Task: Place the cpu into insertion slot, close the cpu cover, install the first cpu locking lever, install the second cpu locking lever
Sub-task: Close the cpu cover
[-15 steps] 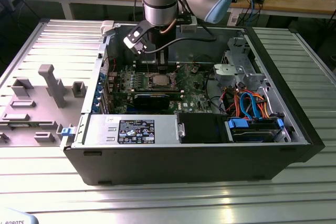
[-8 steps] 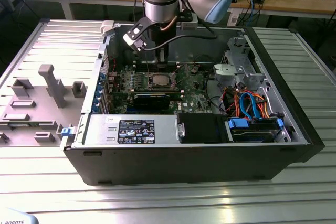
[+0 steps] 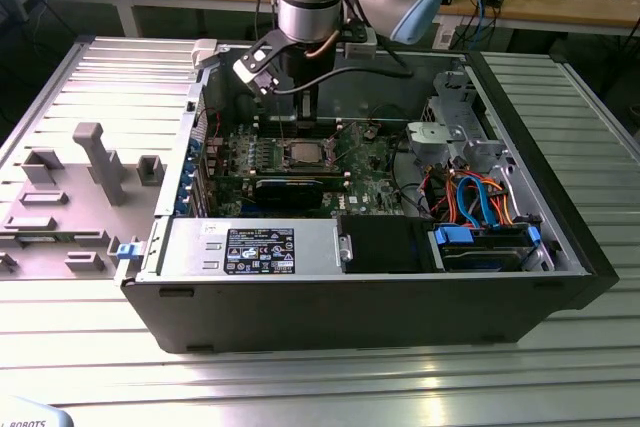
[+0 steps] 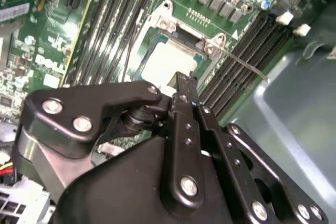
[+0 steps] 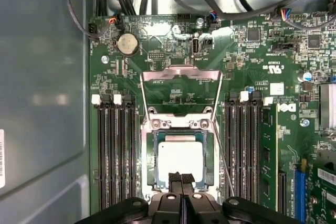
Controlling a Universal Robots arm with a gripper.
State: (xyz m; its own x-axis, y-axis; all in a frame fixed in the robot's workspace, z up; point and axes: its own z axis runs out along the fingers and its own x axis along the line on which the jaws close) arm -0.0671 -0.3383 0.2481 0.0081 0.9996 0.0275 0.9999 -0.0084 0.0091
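Item: dull silver-grey square cpu (image 5: 181,161), seated in the silver-rimmed insertion slot (image 5: 145,156). Thin silver windowed cpu cover (image 5: 181,73): raised, not yet closed. Black tool (image 5: 182,177): fingers pressed together, holding nothing, at the chip's edge. Closing the cover likely calls for swinging it down.

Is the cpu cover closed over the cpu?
No, the first wrist view shows the cpu cover flipped open, leaving the cpu bare.

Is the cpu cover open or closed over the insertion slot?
Open. In the first wrist view the cpu cover is swung back from the insertion slot, and the cpu lies uncovered inside it.
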